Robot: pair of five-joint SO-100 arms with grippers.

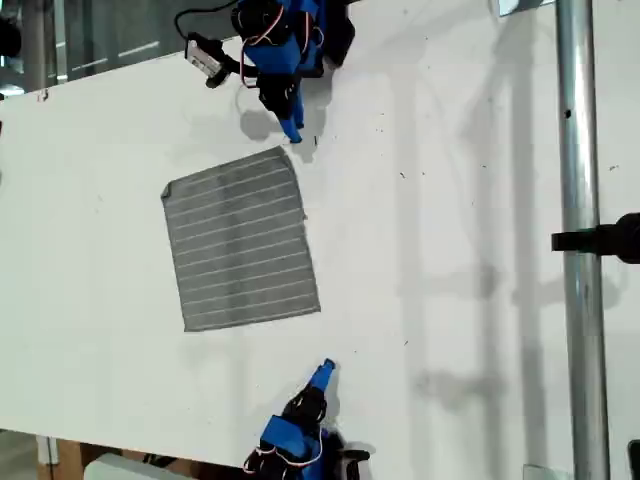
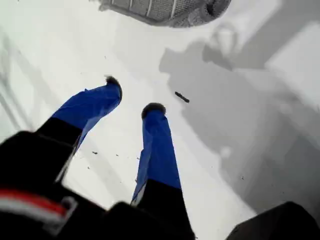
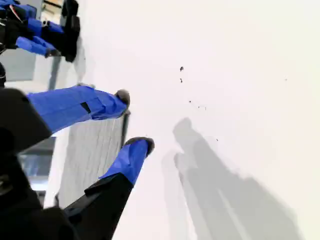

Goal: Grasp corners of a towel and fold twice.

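**Task status.** No fold has been made. The towel [image 1: 240, 240] lies flat and fully spread on the table [image 1: 460, 260], towards the exterior view's left of centre, in a single layer with all four corners exposed. No corner is lifted or gripped. Still to do: both corner grasps, the first fold, the re-grasp and the second fold. The step in hand is judged to be the approach to the two corners on the towel's edge nearer the exterior view's right.

**First arm.** My first gripper [image 1: 292, 130] reaches in from the top of the exterior view. Its tip points down at the table just beside the towel's near corner [image 1: 283, 150], not touching it. In the first wrist view the jaws of my first gripper [image 2: 133, 95] stand apart with bare table between them. The towel's corner [image 2: 210, 10] lies ahead of the tips.

**Second arm.** My second gripper [image 1: 322, 372] reaches in from the bottom of the exterior view. It is near the opposite corner [image 1: 316, 306] but clearly apart from it. In the second wrist view the jaws of my second gripper [image 3: 135, 120] are apart and hold nothing. The striped cloth [image 3: 92, 155] shows past them, running towards the other arm.

**Next move, as judged.** Each gripper must close the remaining gap and descend until one jaw slides under its corner.
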